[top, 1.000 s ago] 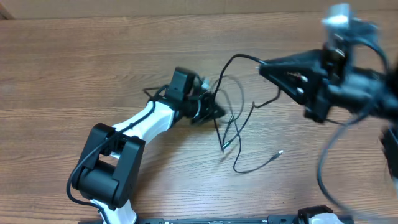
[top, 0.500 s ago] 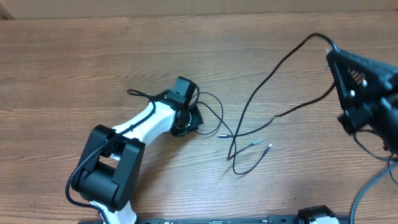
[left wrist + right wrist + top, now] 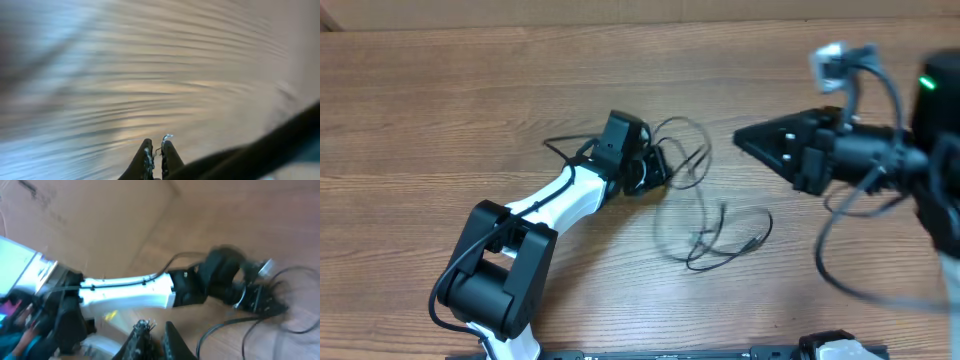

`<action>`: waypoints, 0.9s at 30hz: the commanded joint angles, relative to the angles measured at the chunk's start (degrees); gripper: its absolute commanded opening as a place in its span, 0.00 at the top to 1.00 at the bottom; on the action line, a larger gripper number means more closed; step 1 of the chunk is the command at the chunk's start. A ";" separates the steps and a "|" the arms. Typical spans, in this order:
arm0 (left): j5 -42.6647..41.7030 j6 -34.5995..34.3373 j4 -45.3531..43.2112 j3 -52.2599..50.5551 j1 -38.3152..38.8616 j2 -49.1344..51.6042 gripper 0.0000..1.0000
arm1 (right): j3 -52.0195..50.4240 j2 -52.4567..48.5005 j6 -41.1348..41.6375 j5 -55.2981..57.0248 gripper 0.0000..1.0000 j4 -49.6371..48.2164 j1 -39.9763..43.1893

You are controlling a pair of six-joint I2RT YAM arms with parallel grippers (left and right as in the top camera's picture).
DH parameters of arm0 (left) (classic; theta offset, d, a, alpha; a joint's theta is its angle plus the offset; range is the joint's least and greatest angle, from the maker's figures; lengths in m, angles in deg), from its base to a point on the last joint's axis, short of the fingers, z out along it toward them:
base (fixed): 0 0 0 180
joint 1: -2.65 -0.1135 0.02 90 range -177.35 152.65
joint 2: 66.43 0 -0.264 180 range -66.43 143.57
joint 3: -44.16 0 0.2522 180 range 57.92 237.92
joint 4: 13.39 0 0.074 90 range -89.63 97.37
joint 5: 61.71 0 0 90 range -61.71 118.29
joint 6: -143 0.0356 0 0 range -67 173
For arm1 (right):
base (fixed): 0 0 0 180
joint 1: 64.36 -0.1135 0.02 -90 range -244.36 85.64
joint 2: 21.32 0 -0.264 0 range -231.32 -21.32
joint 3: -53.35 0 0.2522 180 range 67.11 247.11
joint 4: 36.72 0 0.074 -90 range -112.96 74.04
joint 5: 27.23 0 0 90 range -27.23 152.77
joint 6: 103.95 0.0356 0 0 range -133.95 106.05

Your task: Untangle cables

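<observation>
Right gripper (image 3: 740, 140) swung back inward, cables (image 3: 720, 243) gone slack

Since half a second ago, the cables are seen collapsed into loose loops on the brown wood-grain table (image 3: 450, 90), between the two arms. One bunch is clamped in the closed left gripper (image 3: 658, 172), with a silvery tip between its fingers (image 3: 145, 155). The right jaws are slightly parted. Of the room, only a bright bluish panel and a blurred person are glimpsed.

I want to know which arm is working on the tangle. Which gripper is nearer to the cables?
Left. The left gripper sits at the left end of the cables, shut on them. The right gripper is to their right, apart from them, its tip pointing toward them.
</observation>
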State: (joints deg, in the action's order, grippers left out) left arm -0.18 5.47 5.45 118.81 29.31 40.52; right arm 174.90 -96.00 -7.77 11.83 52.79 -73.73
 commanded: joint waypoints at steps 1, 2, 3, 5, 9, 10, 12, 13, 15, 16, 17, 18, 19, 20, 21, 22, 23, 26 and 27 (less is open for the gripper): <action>-18.05 7.56 -5.20 -0.04 1.09 0.57 0.96 | -0.22 -3.50 -9.35 -5.18 0.89 1.36 0.04; -17.92 8.00 -5.44 -0.04 1.36 0.57 0.96 | -0.22 -4.35 -9.51 -5.40 0.89 1.25 0.02; -16.31 8.07 -5.07 -0.04 1.60 0.57 0.96 | -0.22 -4.96 -9.53 -5.79 0.89 0.76 -0.02; -10.32 8.13 -2.21 -0.04 2.21 0.57 0.96 | -0.22 -5.40 -9.49 -6.21 0.88 -0.57 -0.02; 7.65 6.78 8.46 -0.04 3.58 0.57 0.96 | -0.13 -4.22 -9.49 -5.11 0.95 -3.96 0.00; 9.81 5.97 9.86 -0.04 3.78 0.57 0.96 | -0.15 -3.91 -9.46 -3.45 0.95 -3.76 0.00; 12.46 4.37 11.78 -0.04 3.80 0.57 0.96 | -0.15 -3.56 -9.40 3.43 0.93 -1.11 0.00; 12.55 4.20 12.02 -0.04 3.80 0.57 0.96 | -0.15 -3.58 -9.20 6.69 0.87 0.72 0.00; 12.63 4.20 12.11 -0.04 3.72 0.57 0.96 | -0.24 -3.87 -9.20 14.60 0.62 6.19 0.00; 13.20 4.09 12.17 -0.04 3.69 0.57 0.96 | -0.39 -3.98 -9.16 17.44 0.57 8.68 0.00; 14.53 3.32 12.50 -0.04 3.72 0.57 0.96 | -0.83 -4.15 -8.79 19.80 0.52 11.34 0.00; 17.03 1.62 13.22 -0.04 3.69 0.57 0.96 | -1.42 -4.33 -7.65 21.40 0.48 13.99 0.00; 19.93 -0.72 14.23 -0.04 3.69 0.57 0.96 | -2.29 -4.37 -6.56 21.79 0.46 16.11 0.00; 23.50 -3.96 15.65 -0.04 3.63 0.57 0.96 | -3.34 -4.35 -5.79 21.77 0.44 17.40 0.00; 26.99 -7.50 17.20 -0.04 3.52 0.57 0.96 | -4.52 -4.26 -4.57 21.79 0.41 18.27 0.00; 29.49 -10.45 18.49 -0.04 3.30 0.57 0.96 | -5.60 -4.20 -3.41 21.79 0.39 18.75 0.00; 32.00 -14.36 20.17 -0.04 2.84 0.57 0.96 | -6.93 -4.11 -1.57 21.79 0.37 18.91 0.00; 33.33 -19.71 22.67 -0.04 1.22 0.57 0.93 | -11.30 -3.98 4.61 21.77 0.35 17.77 -0.02; 33.31 -20.79 23.41 -0.04 0.46 0.57 0.92 | -12.85 -3.98 6.14 21.79 0.34 17.07 -0.13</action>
State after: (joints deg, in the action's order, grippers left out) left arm 25.46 -5.48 26.67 119.27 32.04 40.37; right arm 165.61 -100.35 -9.08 31.72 70.97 -73.73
